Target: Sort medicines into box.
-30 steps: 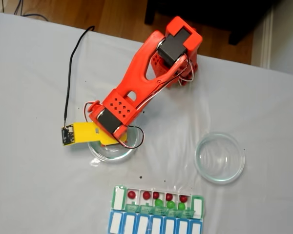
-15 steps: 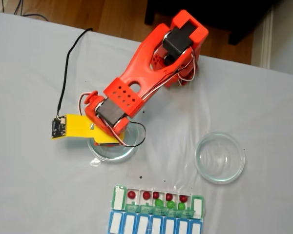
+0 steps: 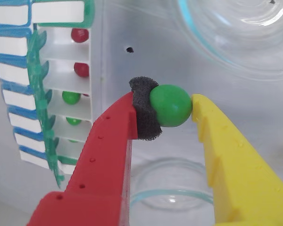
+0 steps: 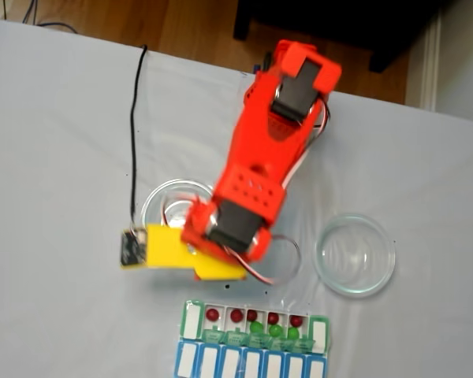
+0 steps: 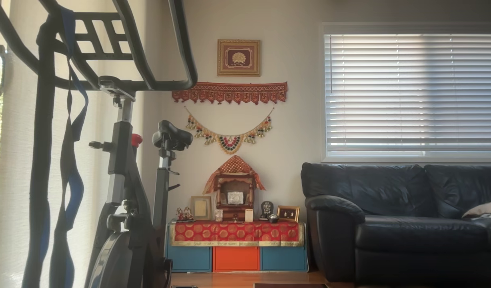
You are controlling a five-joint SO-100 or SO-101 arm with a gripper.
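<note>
Gripper point(image 3: 172, 110) pinches one green ball point(image 3: 170, 105) between a red finger faced with a dark foam pad point(image 3: 145, 110) and a yellow finger point(image 3: 226, 150), held above the tabletop point(image 4: 55, 157) in the wrist view. In the fixed view the orange arm point(image 4: 260, 150) reaches toward the pill organizer point(image 4: 255, 324) at the bottom edge, its yellow gripper point(image 4: 191, 264) just above the organizer's green row. Count in that row: five dark red balls point(image 4: 236, 316) and about three green balls point(image 4: 256, 327), the green ones too small to count with certainty. Two clear glass dishes: one point(image 4: 355, 253) right of the arm, one point(image 4: 164, 201) partly under it. A blue row point(image 4: 248, 364) adjoins the green row. Labels on the lids are not legible. The other view shows a room with an exercise bike point(image 5: 125, 180) and a dark sofa point(image 5: 401, 216).
</note>
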